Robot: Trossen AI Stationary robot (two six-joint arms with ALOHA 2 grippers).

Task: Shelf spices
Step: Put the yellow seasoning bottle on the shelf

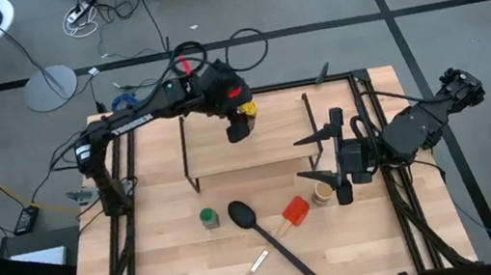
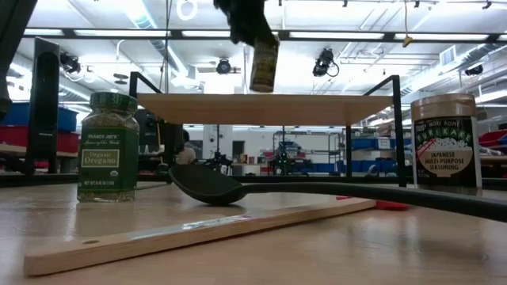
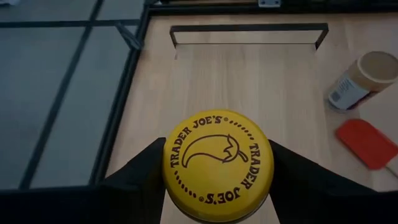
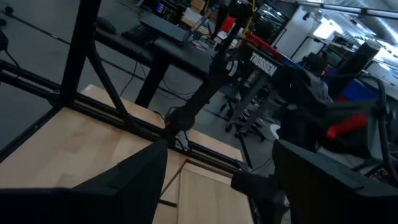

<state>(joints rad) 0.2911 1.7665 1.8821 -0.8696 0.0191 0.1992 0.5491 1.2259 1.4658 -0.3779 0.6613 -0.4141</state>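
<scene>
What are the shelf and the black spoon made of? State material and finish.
Shelf: top looks like pale, matt wood with faint grain; legs thin black metal, probably painted. Black spoon: smooth, dull black, likely plastic or silicone; the look leaves that open.

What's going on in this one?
The left gripper holds the yellow spice jar in its fingers above the shelf, not yet set down. The green-topped jar and the tan jar stand on the table in front of the shelf, near a black spoon and red spatula. The right gripper waits, open, high above the table.
</scene>
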